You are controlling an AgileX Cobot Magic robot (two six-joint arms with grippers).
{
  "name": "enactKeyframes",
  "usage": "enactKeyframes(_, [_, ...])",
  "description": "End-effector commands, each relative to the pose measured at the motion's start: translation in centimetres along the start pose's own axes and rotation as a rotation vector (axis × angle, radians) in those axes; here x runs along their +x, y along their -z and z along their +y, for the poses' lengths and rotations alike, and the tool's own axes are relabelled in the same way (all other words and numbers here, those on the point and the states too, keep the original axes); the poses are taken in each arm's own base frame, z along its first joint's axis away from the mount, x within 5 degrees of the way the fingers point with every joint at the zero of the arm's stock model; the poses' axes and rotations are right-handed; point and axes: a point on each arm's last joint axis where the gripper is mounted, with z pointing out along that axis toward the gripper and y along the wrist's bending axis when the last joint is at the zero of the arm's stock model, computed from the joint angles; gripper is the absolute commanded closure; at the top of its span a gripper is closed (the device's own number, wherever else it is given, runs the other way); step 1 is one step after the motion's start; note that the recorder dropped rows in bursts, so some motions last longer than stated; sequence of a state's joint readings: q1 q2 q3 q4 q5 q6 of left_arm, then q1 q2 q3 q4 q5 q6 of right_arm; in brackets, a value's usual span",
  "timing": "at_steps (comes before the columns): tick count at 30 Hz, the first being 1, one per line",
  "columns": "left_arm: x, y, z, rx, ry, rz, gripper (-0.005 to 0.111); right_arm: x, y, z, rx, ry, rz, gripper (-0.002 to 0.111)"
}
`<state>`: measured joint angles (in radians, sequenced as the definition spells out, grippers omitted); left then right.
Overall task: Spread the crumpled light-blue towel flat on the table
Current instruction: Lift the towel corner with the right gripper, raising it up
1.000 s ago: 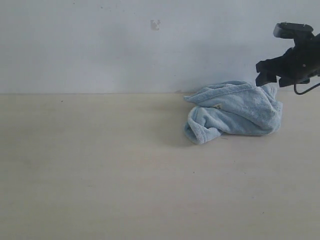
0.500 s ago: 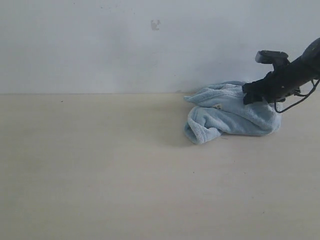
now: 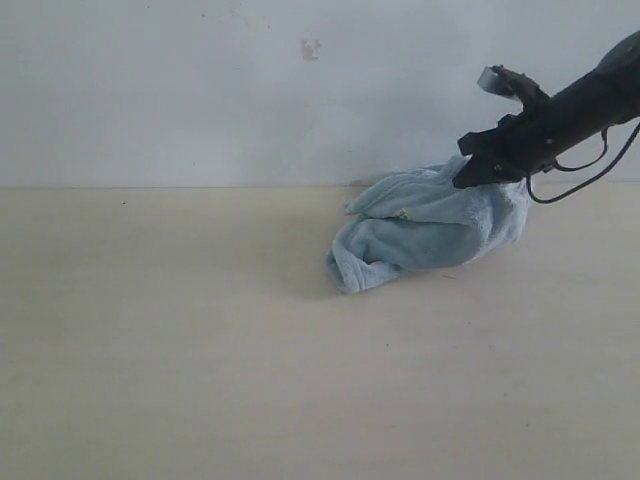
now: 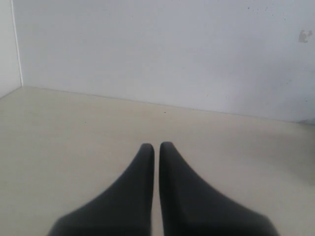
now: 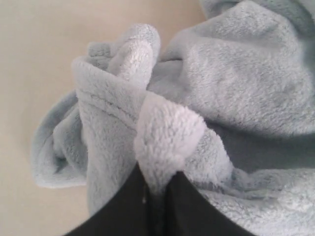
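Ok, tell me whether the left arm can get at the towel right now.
Likely yes: nothing on the table blocks the way to the towel. But the left pincer is shut, outside the exterior view; the right pincer holds one fold.

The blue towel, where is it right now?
In the exterior view the towel lies bunched right of centre on the table, near the wall, a fold pinched by the right hand.

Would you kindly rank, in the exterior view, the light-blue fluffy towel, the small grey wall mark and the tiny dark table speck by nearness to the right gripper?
1. Light-blue fluffy towel: pinched in the right gripper.
2. Small grey wall mark: up and to the left.
3. Tiny dark table speck: far left.
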<state>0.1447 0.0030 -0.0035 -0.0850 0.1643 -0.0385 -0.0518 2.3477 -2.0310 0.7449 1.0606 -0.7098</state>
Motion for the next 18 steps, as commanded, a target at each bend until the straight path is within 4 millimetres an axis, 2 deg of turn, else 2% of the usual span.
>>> enactKeyframes(1, [0.0, 0.0, 0.0, 0.003, -0.001, -0.006, 0.103, 0.4, 3.0, 1.9, -0.012, -0.01, 0.06, 0.108])
enactKeyframes(5, [0.0, 0.0, 0.0, 0.003, -0.001, -0.006, 0.103, 1.5, 5.1, 3.6, 0.031, -0.023, 0.028, 0.108])
enactKeyframes(12, [0.0, 0.0, 0.0, 0.003, -0.001, -0.006, 0.103, 4.7, 10.4, 7.7, 0.151, 0.002, -0.094, 0.108])
enactKeyframes(14, [0.0, 0.0, 0.0, 0.003, -0.001, -0.006, 0.103, 5.9, 11.4, 8.8, 0.172, -0.004, -0.113, 0.108])
enactKeyframes(15, [0.0, 0.0, 0.0, 0.003, -0.001, -0.006, 0.103, 7.2, 12.0, 9.3, 0.196, -0.019, -0.137, 0.108])
enactKeyframes(18, [0.0, 0.0, 0.0, 0.003, -0.001, -0.006, 0.103, 10.2, 12.3, 10.1, 0.231, -0.06, -0.157, 0.108])
